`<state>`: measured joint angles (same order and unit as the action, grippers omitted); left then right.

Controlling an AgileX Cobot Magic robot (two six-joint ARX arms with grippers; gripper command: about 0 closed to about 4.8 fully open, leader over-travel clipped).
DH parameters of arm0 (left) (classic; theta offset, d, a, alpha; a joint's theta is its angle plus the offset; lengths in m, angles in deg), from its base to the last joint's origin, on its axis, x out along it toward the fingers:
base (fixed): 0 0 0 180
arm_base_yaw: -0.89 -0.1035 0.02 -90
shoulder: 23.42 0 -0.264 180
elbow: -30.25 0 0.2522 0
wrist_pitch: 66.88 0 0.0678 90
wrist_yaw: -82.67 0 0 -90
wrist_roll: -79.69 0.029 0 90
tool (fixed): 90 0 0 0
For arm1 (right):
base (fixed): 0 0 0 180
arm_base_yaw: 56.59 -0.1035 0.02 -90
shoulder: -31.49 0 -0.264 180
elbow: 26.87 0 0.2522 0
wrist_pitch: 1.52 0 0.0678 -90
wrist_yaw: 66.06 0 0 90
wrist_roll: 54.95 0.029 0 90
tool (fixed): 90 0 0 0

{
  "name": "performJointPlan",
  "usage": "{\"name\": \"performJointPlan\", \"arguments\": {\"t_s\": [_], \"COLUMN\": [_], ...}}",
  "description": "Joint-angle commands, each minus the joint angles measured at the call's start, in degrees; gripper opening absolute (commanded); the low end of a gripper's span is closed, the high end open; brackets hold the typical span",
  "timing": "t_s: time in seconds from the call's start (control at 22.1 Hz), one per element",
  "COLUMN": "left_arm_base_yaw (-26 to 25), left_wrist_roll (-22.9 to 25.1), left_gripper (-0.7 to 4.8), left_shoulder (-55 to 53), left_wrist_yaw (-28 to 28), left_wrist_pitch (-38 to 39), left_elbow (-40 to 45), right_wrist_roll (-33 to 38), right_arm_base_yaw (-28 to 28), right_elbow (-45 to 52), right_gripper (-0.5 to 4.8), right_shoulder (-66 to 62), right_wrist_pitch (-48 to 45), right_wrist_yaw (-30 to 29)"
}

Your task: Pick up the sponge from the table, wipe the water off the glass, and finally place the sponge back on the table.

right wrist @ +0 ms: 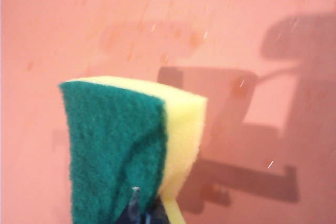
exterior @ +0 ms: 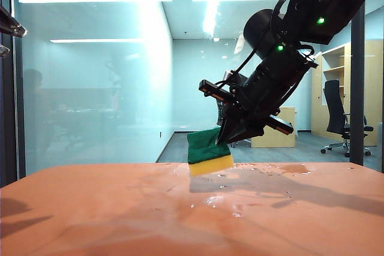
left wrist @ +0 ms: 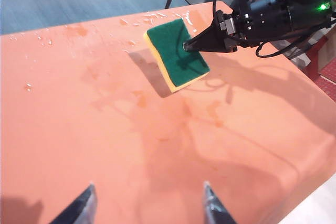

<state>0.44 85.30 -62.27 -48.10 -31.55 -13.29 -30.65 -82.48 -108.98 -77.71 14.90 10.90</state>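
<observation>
- Left tool [left wrist: 147, 205] hangs over the near part of the orange bench [left wrist: 105, 129], fingers part open and holding nothing; the sponge lies well ahead of its tips
- Sponge [exterior: 209, 154] sits at the right tool's tip, lifted clear of the bench, green side toward that tool, yellow foam lowest
- Water [exterior: 264, 171] specks dot the bench just beneath it, by the glass [exterior: 90, 76]
- Right tool [exterior: 231, 133] comes down from the upper right, fingers pinching the sponge's edge
</observation>
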Motion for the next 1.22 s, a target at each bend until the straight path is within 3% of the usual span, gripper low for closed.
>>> {"name": "performJointPlan", "arguments": {"t_s": [0.05,0.41,0.72,1.22], "left_arm_base_yaw": [0.02,0.02,0.02,0.02], "left_wrist_roll": [0.68,2.97,2.97,2.99], "left_gripper": [2.57,2.56,2.56,2.56], "left_shoulder": [-0.33,-1.27,-1.25,-1.25], "left_wrist_yaw": [0.11,0.04,0.04,0.04], "left_wrist_pitch": [-2.80,-10.23,-12.68,-13.07], "left_elbow": [0.33,0.33,0.33,0.33], "right_wrist_roll": [-2.75,-11.08,-13.88,-15.78], "right_arm_base_yaw": [-0.09,0.44,5.79,8.22], "right_elbow": [-0.39,-0.39,-0.66,-19.06], "right_gripper": [-0.09,-0.09,-0.09,-0.09], "right_shoulder": [0.35,0.31,0.20,-7.19], "right_wrist_pitch": [-4.22,-16.41,-28.24,-26.16], "right_wrist_yaw": [3.10,7.28,8.24,2.03]}}
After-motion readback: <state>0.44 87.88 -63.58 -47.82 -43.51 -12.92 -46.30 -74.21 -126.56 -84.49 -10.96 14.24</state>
